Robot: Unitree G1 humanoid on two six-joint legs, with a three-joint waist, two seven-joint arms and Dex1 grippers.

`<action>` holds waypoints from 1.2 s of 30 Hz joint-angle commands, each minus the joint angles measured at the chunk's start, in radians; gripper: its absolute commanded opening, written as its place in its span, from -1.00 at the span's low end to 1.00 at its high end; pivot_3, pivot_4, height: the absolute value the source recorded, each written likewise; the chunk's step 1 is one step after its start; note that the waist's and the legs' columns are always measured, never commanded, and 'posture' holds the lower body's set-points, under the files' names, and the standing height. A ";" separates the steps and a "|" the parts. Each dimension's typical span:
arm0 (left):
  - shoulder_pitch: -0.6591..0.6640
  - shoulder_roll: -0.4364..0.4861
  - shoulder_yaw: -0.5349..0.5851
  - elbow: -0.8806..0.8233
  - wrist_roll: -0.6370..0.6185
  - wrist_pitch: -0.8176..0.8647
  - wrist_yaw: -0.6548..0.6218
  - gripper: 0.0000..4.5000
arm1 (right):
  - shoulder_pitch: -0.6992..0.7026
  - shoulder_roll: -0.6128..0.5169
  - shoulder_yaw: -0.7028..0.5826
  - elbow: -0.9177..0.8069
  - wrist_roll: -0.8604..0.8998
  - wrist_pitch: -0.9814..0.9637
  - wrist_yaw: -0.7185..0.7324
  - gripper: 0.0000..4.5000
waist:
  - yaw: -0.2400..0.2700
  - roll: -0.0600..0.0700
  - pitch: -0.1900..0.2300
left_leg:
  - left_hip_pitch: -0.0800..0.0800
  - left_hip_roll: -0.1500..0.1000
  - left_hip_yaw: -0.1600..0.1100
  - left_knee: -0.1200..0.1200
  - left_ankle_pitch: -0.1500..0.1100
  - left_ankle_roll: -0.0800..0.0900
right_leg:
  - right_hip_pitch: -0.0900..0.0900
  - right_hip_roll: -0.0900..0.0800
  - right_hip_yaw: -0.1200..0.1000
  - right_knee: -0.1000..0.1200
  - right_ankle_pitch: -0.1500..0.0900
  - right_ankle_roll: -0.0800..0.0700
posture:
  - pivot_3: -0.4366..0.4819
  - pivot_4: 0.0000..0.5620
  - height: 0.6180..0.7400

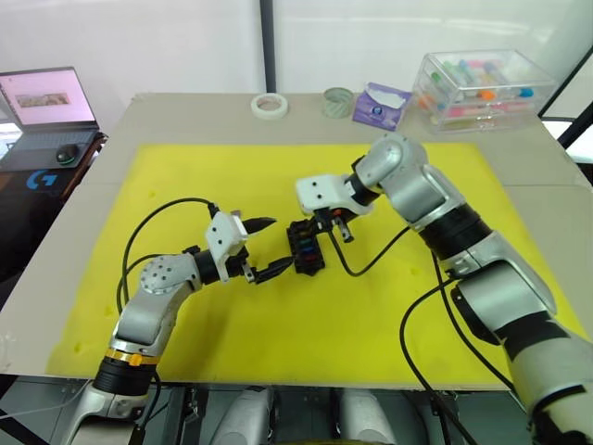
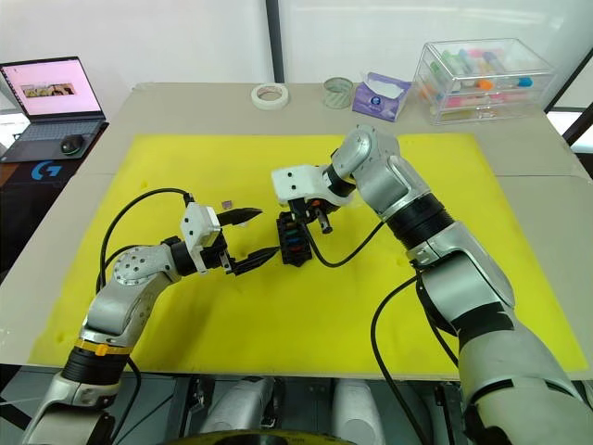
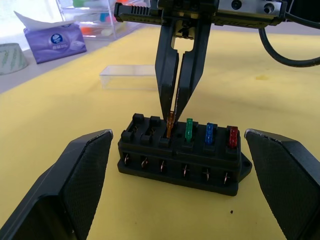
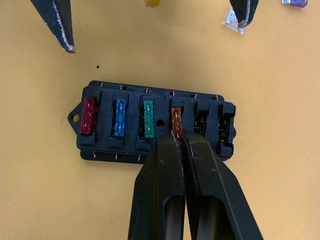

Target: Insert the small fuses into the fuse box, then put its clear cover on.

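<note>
Right end effector (image 4: 178, 134) pinched shut on a small orange blade fuse (image 4: 175, 119), tips down at the fourth slot of the small black rectangular plastic fuse box (image 4: 150, 122). Red (image 4: 89, 115), blue (image 4: 120, 117) and green (image 4: 148, 119) fuses seated in the slots alongside; two slots empty. Fuse box flat on the yellow foam mat (image 1: 306, 320) of the counter. Left end effector (image 3: 185, 175) spread wide, fingers either side of the box, not touching. Small transparent rectangular cover (image 3: 127, 76) lying beyond the box.
</note>
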 commanded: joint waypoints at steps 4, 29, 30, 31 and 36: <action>-0.001 0.003 0.000 -0.042 -0.003 -0.001 0.009 0.99 | -0.037 0.017 -0.007 0.008 -0.007 -0.017 -0.007 -1.00 | 0.000 0.000 0.000 | 0.000 0.000 0.000 0.000 0.000 0.000 | 0.000 0.000 0.000 0.000 0.000 0.000 | -0.05 -0.47 1.00; 0.009 -0.017 -0.018 -0.026 0.008 -0.034 0.007 0.99 | -0.020 0.018 0.011 -0.042 -0.037 0.040 -0.015 -1.00 | 0.000 0.000 0.000 | 0.000 0.000 0.000 0.000 0.000 0.000 | 0.000 0.000 0.000 0.000 0.000 0.000 | -0.05 -0.47 1.00; 0.008 -0.018 -0.019 -0.023 0.008 -0.035 0.006 0.99 | -0.016 0.022 0.010 -0.047 -0.036 0.049 -0.018 -1.00 | 0.000 0.000 0.000 | 0.000 0.000 0.000 0.000 0.000 0.000 | 0.000 0.000 0.000 0.000 0.000 0.000 | -0.05 -0.47 1.00; 0.007 -0.018 -0.019 -0.019 0.008 -0.036 0.004 0.99 | -0.011 0.022 0.011 -0.051 -0.037 0.058 -0.020 -1.00 | 0.000 0.000 0.000 | 0.000 0.000 0.000 0.000 0.000 0.000 | 0.000 0.000 0.000 0.000 0.000 0.000 | -0.05 -0.47 1.00; -0.002 -0.020 -0.019 0.000 0.012 -0.046 -0.001 0.99 | 0.001 0.016 0.018 -0.050 -0.044 0.070 -0.027 -1.00 | 0.000 0.000 0.000 | 0.000 0.000 0.000 0.000 0.000 0.000 | 0.000 0.000 0.000 0.000 0.000 0.000 | -0.05 -0.47 1.00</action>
